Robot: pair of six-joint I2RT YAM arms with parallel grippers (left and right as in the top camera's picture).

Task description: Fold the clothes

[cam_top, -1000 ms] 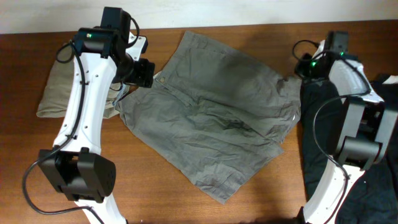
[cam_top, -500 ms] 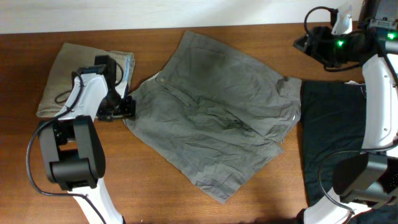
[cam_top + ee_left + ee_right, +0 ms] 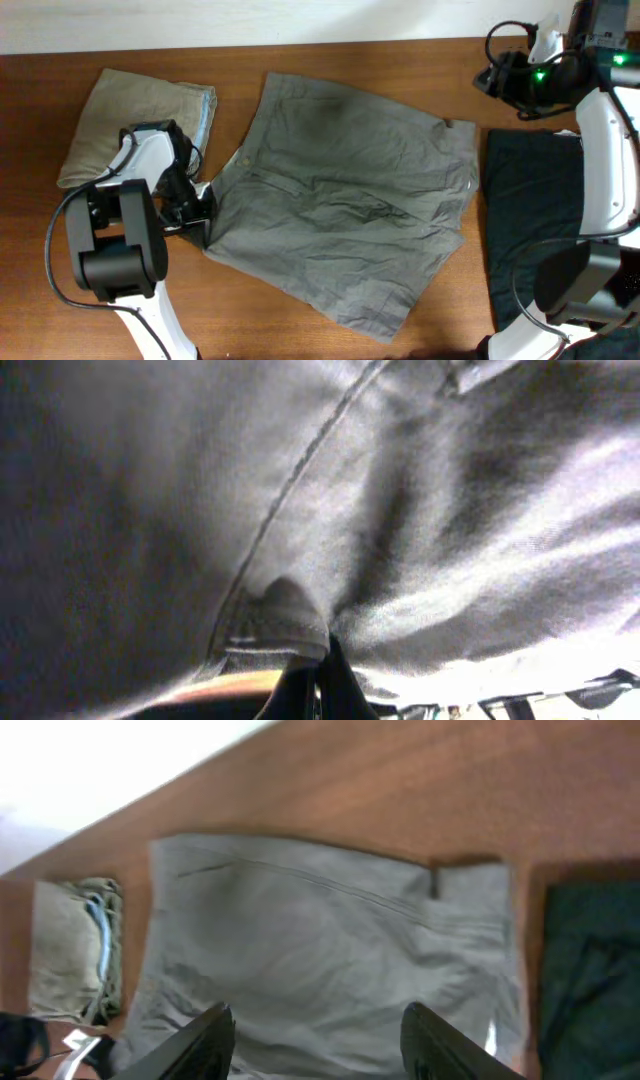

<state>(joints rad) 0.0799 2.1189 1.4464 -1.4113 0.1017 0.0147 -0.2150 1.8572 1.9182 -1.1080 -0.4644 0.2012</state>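
Note:
The mid-grey shorts (image 3: 350, 220) lie spread and wrinkled across the middle of the table, waistband toward the left. My left gripper (image 3: 200, 212) sits low at their left edge. In the left wrist view its fingers (image 3: 318, 688) are pinched together on a fold of the grey hem (image 3: 285, 622). My right gripper (image 3: 486, 80) hangs raised over the back right corner. Its jaws (image 3: 322, 1045) are open and empty, looking down on the grey shorts (image 3: 330, 940). A folded khaki garment (image 3: 130, 120) lies at the back left. A black garment (image 3: 530, 230) lies at the right.
The table's back edge meets a white wall (image 3: 300, 20). Both arm bases stand at the front corners, the left one (image 3: 115, 260) beside the shorts' left edge. Bare wood (image 3: 250, 320) shows along the front.
My left gripper came down at the shorts' left edge, shut on it and drew it front-left, shifting and flattening the shorts. The right gripper let go, opened and rose to the back right.

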